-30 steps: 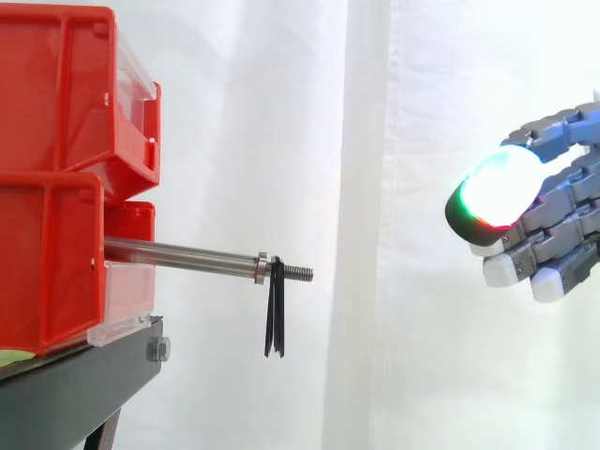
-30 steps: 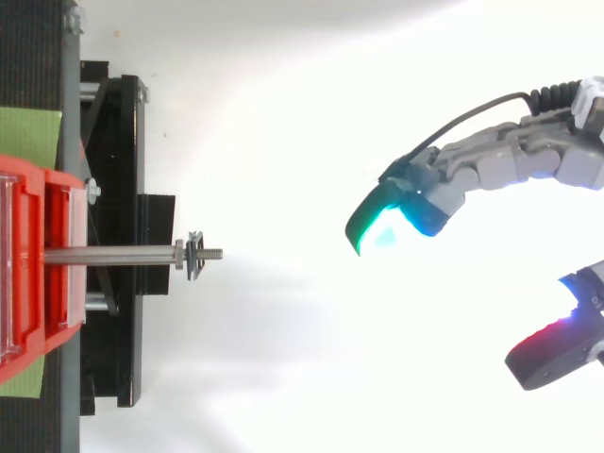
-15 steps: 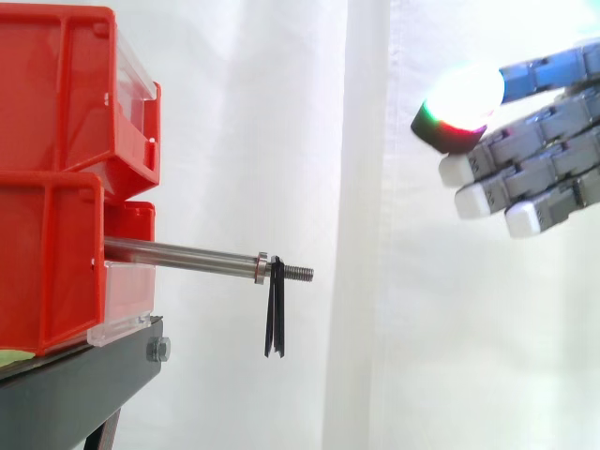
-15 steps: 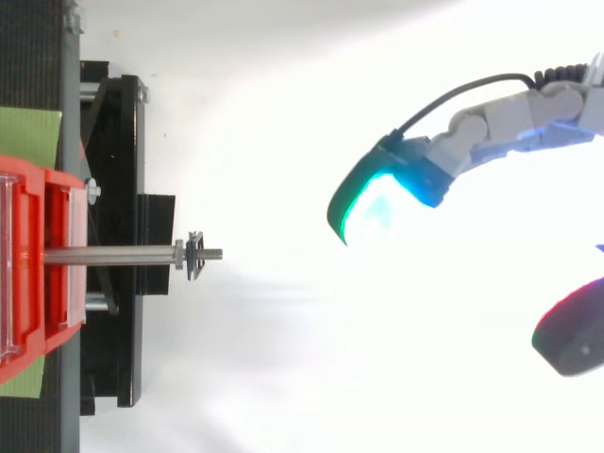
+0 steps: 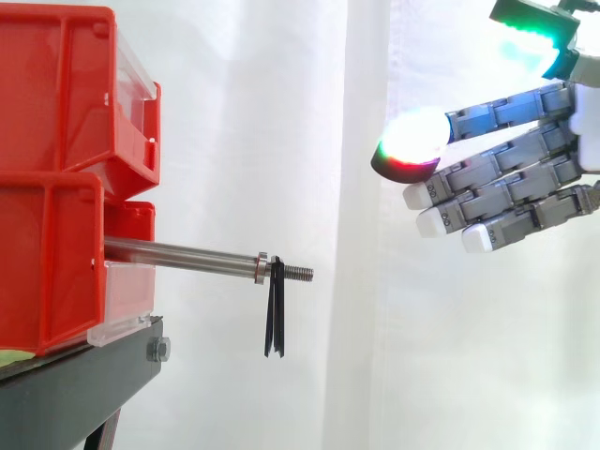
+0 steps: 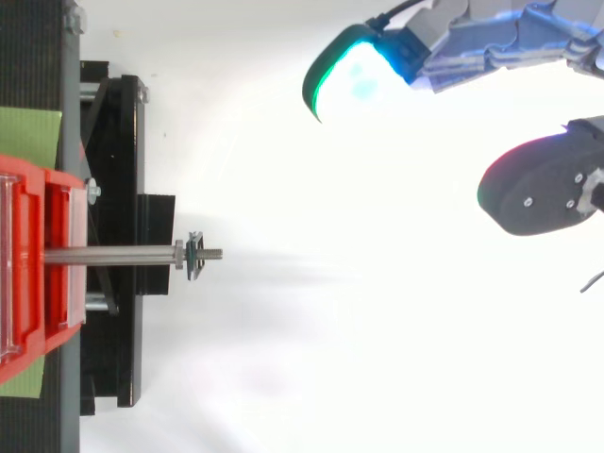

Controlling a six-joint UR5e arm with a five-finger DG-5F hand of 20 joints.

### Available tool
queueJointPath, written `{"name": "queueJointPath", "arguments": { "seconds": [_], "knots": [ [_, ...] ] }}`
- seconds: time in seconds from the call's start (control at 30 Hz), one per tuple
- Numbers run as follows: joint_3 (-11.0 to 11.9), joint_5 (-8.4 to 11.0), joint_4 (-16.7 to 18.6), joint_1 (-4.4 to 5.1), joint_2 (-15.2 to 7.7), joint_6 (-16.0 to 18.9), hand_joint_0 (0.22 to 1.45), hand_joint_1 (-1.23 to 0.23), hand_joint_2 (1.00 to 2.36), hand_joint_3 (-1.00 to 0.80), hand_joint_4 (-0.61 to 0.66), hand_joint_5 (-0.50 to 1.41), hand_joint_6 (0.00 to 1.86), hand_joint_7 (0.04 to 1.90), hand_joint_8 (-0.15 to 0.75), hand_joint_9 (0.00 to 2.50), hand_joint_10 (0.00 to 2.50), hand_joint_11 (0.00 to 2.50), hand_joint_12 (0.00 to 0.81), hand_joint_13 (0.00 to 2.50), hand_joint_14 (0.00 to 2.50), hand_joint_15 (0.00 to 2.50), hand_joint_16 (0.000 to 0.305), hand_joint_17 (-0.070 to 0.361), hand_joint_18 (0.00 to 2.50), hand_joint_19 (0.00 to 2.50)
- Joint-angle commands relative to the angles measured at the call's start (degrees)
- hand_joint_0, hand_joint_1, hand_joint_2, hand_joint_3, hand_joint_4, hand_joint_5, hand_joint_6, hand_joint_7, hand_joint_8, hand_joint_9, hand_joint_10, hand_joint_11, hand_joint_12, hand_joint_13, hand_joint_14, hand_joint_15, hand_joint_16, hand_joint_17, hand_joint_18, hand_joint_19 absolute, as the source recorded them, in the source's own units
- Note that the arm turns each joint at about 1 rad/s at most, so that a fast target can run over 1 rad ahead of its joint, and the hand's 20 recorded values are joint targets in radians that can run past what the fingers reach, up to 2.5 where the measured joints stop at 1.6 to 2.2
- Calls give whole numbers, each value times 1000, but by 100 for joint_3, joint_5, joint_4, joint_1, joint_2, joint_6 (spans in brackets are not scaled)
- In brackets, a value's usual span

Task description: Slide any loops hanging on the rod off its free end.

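A steel rod (image 5: 183, 254) sticks out level from the lower red bin (image 5: 52, 262) toward the right, ending in a threaded tip (image 5: 298, 273). A thin black loop (image 5: 275, 314) hangs from the rod just past its collar, close to the free end; from above the loop (image 6: 194, 256) is a small dark band across the rod (image 6: 109, 255). My hand (image 5: 525, 183) hovers at the upper right, well above and to the right of the rod's tip, with its fingers stretched out toward the left and nothing in them. In the top view the hand (image 6: 491, 52) sits at the upper right.
Two red bins (image 5: 66, 94) are stacked on a black stand (image 5: 80, 389) at the left. A white curtain hangs behind. Open air separates the rod's tip from my hand. Green patches (image 6: 28, 137) lie on the stand beside the bin.
My hand has risen and moved left toward the rod, its fingers uncurling from a loose curl to nearly straight. The loop and rod have not moved.
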Motion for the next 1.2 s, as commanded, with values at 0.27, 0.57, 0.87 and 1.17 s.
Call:
{"name": "queueJointPath", "arguments": {
  "seconds": [0.27,0.57,0.87,1.17],
  "knots": [
    [6,-51,-421,68,7,-246,594,-509,1009,-404,289,-238,502,663,295,497,0,0,379,485,0,0,59,133,537,256],
    [-64,-192,-597,85,-2,-343,596,-511,1008,-404,293,-236,501,668,295,516,0,0,376,502,0,0,59,133,543,259],
    [-864,-482,827,235,-2,-361,596,-511,1008,-402,293,-236,501,663,297,523,0,0,377,504,0,0,59,133,545,263],
    [-1119,-200,1855,402,-486,-281,596,-511,1009,-402,294,-236,502,663,300,534,0,0,378,523,0,0,59,133,556,266]
  ]
}}
